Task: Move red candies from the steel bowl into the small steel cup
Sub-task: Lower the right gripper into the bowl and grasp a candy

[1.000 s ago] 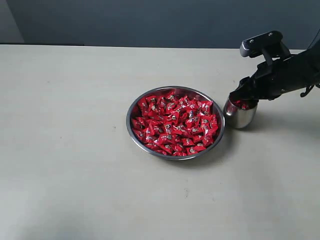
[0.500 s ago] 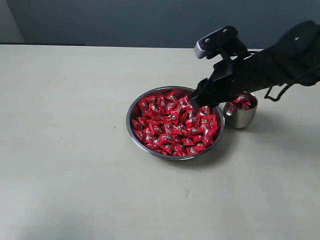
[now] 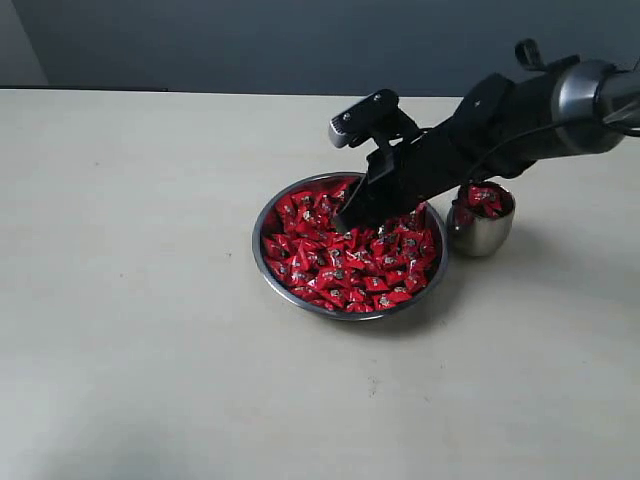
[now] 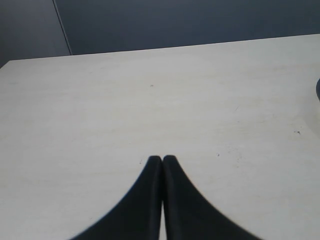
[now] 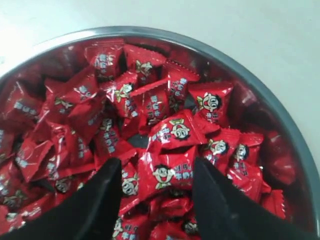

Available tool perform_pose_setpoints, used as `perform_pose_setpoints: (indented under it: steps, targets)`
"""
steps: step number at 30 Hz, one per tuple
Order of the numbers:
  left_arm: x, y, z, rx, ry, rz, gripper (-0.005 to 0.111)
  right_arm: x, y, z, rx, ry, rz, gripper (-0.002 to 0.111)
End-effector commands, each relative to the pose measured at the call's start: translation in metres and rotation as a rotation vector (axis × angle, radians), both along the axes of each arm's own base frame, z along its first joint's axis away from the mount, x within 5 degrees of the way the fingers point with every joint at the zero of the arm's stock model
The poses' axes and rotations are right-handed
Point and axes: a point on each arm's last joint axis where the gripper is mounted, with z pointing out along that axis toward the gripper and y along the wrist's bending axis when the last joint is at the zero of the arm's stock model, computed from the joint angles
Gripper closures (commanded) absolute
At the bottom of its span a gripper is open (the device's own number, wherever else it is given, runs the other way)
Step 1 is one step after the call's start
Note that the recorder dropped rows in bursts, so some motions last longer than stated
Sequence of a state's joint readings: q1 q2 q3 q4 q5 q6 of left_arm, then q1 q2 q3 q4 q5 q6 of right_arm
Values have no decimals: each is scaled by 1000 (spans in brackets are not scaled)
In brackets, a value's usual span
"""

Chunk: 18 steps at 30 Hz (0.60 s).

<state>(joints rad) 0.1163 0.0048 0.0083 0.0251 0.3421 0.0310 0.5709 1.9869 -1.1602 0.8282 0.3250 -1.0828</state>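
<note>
**Right gripper open over the heap, one candy straddled**

The right gripper [image 3: 348,222] hangs nose-down over the bowl [image 3: 262,228], fingers spread and holding nothing. The candies [image 3: 350,265] lie directly below the tips, filling the bowl. The cup [image 3: 482,235] sits back along the same arm, just beside the bowl's rim, with red candies already showing at its mouth.

In the right wrist view, the right gripper [image 5: 157,167] brackets one candy [image 5: 167,172], which lies flat with its long side running roughly finger to finger. A straight drop and close looks like the next step, though neighbours crowd both fingers. It is unclear whether the tips touch the heap yet.

The exterior view gives the bowl-to-cup layout but partly hides the far finger.

The left gripper [image 4: 162,159] is closed and empty over bare tabletop [image 4: 150,100], with only a sliver of the bowl in its view. The right arm is clearly the nearer.
</note>
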Motion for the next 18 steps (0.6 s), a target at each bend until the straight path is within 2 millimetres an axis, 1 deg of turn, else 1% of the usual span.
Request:
perform_pose_setpoints:
  steps: [1,5,13,18]
  targets:
    - [0,0,4,2,-18,-8,106,7,1,-10,-24,-23,-5,64]
    - [0,0,4,2,-18,-8,106,8,1,-15,-30,-14,-6,64]
    - [0,0,4,2,-18,-8,106,7,2,-18,-30,4,-3,64]
    - [0,0,4,2,-18,-8,106,7,2,-27,-43,17,-7,65]
